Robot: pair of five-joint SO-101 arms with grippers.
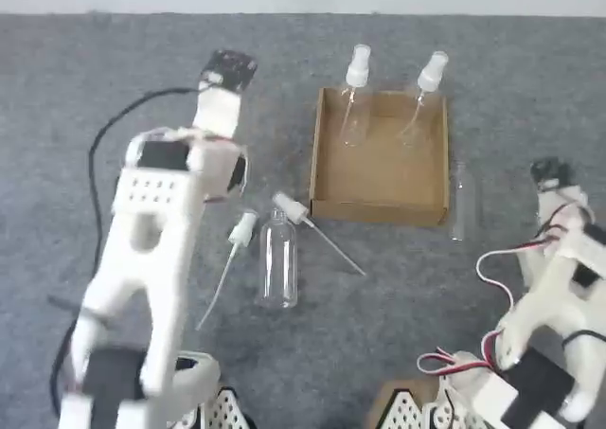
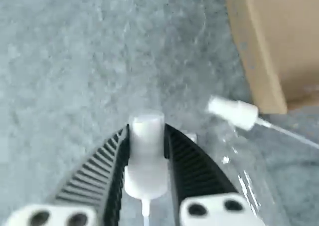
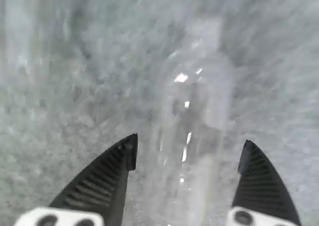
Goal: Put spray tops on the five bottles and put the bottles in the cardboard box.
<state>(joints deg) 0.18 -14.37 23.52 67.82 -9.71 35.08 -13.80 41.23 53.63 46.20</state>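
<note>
The left pincer [image 2: 145,133] is pinching a white spray top [image 2: 146,156]: its two black ribbed fingers press on either side of the top's body, and the top's head sticks out just past the fingertips. In the high view the thin tube of this spray top [image 1: 241,228] trails down toward the near edge of the grey surface [image 1: 473,60].

Just beside the held top, a clear bottle [image 1: 277,259] lies on the surface without a top, its neck pointing toward the far edge. A second spray top [image 1: 289,205] lies near that neck, close to the box's near corner, with its tube slanting away across the surface. The left wrist view shows this second spray top [image 2: 233,111] beside the pincer, apart from it.

Inside the box are a capped bottle [image 1: 352,107] and another capped bottle [image 1: 421,102], with their white tops reaching past the far wall.

A bare bottle [image 1: 461,200] lies on the surface just outside the box's right wall. The right pincer [image 3: 189,145] is spread wide; in its wrist view the bare bottle [image 3: 194,121] lies in the gap between the fingers, and neither finger touches it
</note>
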